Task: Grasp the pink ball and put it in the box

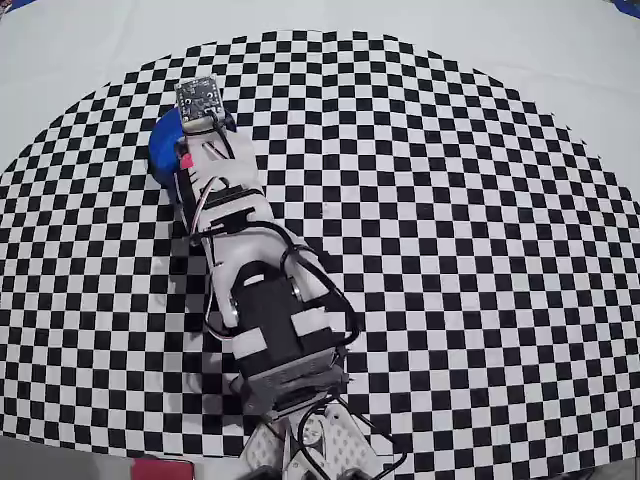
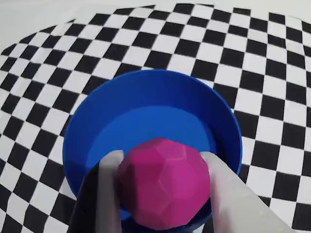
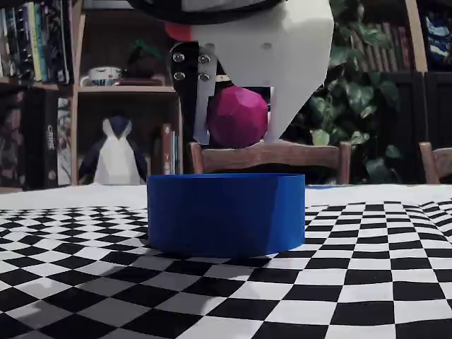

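Note:
My gripper (image 2: 163, 162) is shut on the pink ball (image 2: 164, 183), a faceted magenta sphere held between two pale fingers (image 2: 109, 179). It hangs over the near rim of the box (image 2: 146, 104), a round blue tub on the checkered cloth. In the fixed view the ball (image 3: 236, 116) sits in the gripper (image 3: 236, 120) a short way above the box (image 3: 226, 212), not touching it. In the overhead view the arm covers most of the box (image 1: 163, 143) at the upper left; the ball is hidden there.
A round black-and-white checkered cloth (image 1: 450, 200) covers the table. The arm's base (image 1: 290, 360) stands at the bottom centre of the overhead view. Behind the table in the fixed view are a wooden chair back (image 3: 311, 157), shelves and plants.

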Robot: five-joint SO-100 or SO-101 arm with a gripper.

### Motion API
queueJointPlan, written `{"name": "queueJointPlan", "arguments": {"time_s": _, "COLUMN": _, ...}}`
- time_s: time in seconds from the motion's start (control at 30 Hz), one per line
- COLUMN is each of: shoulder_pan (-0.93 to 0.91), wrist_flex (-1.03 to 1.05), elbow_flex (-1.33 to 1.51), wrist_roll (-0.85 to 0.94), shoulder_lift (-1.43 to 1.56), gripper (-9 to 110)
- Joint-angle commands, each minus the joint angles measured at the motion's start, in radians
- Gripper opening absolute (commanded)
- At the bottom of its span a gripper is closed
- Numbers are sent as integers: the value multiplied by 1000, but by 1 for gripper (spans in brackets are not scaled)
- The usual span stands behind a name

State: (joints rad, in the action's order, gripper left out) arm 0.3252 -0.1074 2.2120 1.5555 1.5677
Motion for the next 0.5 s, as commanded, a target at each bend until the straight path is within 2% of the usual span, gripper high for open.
{"name": "queueJointPlan", "arguments": {"time_s": 0.0, "shoulder_pan": 12, "wrist_flex": -9, "elbow_flex": -63, "wrist_roll": 6, "shoulder_lift": -9, "gripper": 0}}
{"name": "queueJointPlan", "arguments": {"time_s": 0.47, "shoulder_pan": 31, "wrist_flex": -9, "elbow_flex": -170, "wrist_roll": 8, "shoulder_lift": -118, "gripper": 0}}
